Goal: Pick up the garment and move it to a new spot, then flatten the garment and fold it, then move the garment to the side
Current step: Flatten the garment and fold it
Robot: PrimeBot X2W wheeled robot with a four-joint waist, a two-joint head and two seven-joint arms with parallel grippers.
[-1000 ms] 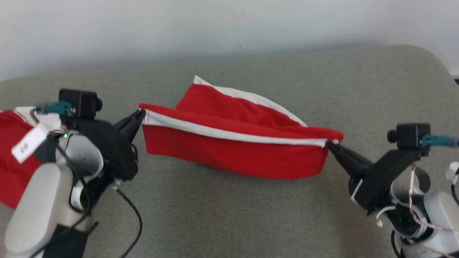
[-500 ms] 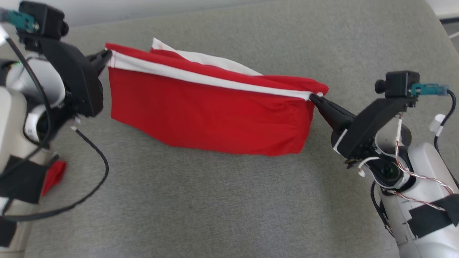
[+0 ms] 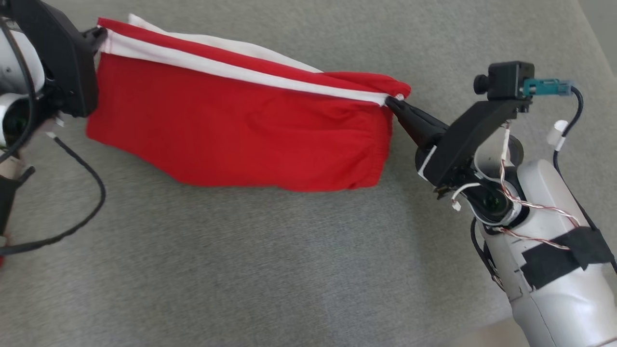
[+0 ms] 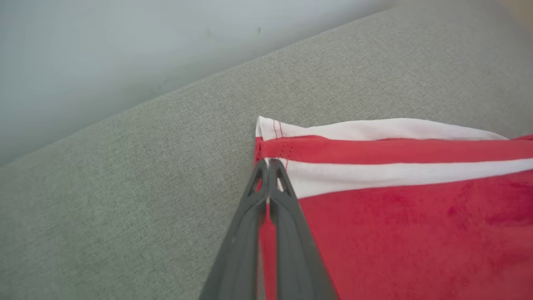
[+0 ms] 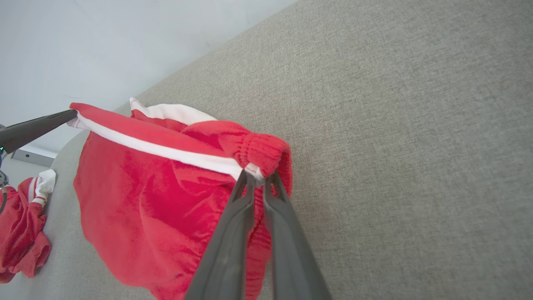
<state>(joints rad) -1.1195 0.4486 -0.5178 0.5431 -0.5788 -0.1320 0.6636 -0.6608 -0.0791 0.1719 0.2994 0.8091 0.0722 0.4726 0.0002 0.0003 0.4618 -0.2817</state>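
Red garment (image 3: 231, 140) with a white stripe along its top edge, stretched between both arms above the grey fabric table (image 3: 289, 270). Left end effector (image 3: 99, 33) is pinched tight on the garment's top corner on the robot's left; in the left wrist view the tips meet right on the white stripe by the stitched hem, with cloth between them. Right end effector (image 3: 391, 100) is clamped on the opposite top corner at the bunched elastic band, fingers nearly together with a bit of white cloth caught at the tips. The garment hangs from these two corners. Its top edge is pulled fairly straight and slopes down toward the right arm in the head view. The body droops below both end effectors, creased near the right one. Can't tell whether the lower edge touches the table or hangs just over it. A second layer with a white band peeks from behind the top edge. In the right wrist view a red and white cloth heap (image 5: 21, 225) lies on the table, well apart from the held garment, on the left arm's side. Pale wall (image 4: 104, 54) behind the table
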